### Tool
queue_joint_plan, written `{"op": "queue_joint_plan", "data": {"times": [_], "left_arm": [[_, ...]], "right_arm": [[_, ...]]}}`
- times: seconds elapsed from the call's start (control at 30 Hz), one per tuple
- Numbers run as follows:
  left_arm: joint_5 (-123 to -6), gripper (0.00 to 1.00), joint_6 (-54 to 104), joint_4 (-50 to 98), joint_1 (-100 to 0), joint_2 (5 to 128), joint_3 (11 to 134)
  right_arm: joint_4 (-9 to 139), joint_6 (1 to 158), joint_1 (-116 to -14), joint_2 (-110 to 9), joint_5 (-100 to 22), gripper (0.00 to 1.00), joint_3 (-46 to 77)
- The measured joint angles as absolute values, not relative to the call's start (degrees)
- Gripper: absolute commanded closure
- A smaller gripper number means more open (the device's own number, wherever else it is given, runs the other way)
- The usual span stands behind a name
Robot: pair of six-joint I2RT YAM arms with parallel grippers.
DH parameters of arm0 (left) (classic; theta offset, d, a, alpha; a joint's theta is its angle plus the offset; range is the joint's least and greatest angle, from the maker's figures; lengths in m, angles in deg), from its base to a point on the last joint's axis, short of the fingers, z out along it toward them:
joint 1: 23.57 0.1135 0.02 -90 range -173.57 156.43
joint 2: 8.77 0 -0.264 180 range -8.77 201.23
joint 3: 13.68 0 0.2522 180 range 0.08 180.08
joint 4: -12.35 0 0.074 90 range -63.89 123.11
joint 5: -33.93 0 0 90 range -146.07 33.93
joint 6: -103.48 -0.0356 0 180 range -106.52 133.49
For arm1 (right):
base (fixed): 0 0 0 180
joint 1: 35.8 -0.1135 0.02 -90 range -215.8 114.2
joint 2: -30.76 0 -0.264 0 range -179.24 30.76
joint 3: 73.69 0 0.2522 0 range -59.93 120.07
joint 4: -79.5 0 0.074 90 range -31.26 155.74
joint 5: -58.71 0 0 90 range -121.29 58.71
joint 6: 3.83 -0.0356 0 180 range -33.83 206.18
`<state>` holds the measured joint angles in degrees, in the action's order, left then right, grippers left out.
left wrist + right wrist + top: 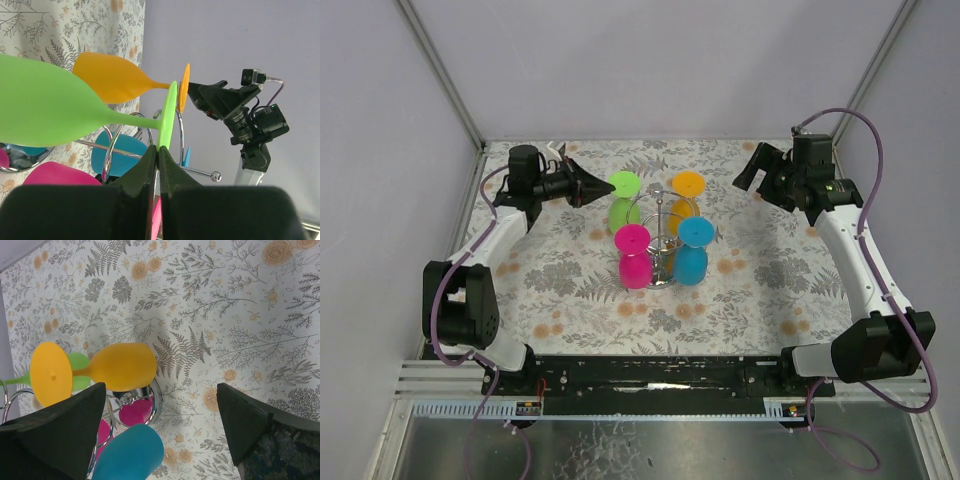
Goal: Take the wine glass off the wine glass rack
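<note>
Green glass (623,208): hangs bowl-down on the far-left side of the rack (664,243), foot on top; not yet off.
Left gripper (158,159): closed tight, and appears to pinch only the lower rim of the green glass's foot.
Right gripper (757,172): spread wide, holding nothing, hovering over the table (770,290) well to the right of the rack.
Slip risk: the bite is thin and sits on a smooth disc edge. Once the weight comes on, the glass could pivot in the gripper or slide out and drop.
Snag risk: the stem seems to sit in the wire ring. A pull that does not follow the slot outward would likely catch the wire and drag or tip the rack.
Bracing: nothing steadies the rack, so any catch goes straight into it.
Neighbours: the orange glass (682,205) is just beside, and the pink glass (634,262) is near. A swinging green bowl could knock either loose.
</note>
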<state>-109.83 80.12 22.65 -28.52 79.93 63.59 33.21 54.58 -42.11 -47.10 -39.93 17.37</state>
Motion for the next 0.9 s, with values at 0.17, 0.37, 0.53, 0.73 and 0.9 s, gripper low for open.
{"op": "queue_joint_plan", "data": {"times": [0.17, 0.37, 0.53, 0.73, 0.9], "left_arm": [[-109.8, 1.00, 82.0, 21.8, -28.0, 79.9, 63.3], [-110.1, 1.00, 82.9, 21.1, -28.0, 80.2, 63.3], [-110.5, 1.00, 84.1, 19.7, -27.1, 80.7, 63.3], [-111.6, 1.00, 84.6, 19.2, -23.4, 80.7, 63.5], [-112.7, 1.00, 81.0, 21.6, -22.3, 80.3, 66.8]], "right_arm": [[33.2, 54.6, -42.1, -47.1, -39.9, 0.01, 17.0], [33.2, 54.7, -42.1, -47.1, -39.9, 0.01, 17.0], [33.2, 55.3, -42.1, -47.1, -39.8, 0.01, 17.0], [33.2, 55.8, -42.1, -47.1, -39.8, 0.01, 17.0], [33.2, 55.8, -42.1, -47.1, -39.8, 0.01, 17.0]]}}
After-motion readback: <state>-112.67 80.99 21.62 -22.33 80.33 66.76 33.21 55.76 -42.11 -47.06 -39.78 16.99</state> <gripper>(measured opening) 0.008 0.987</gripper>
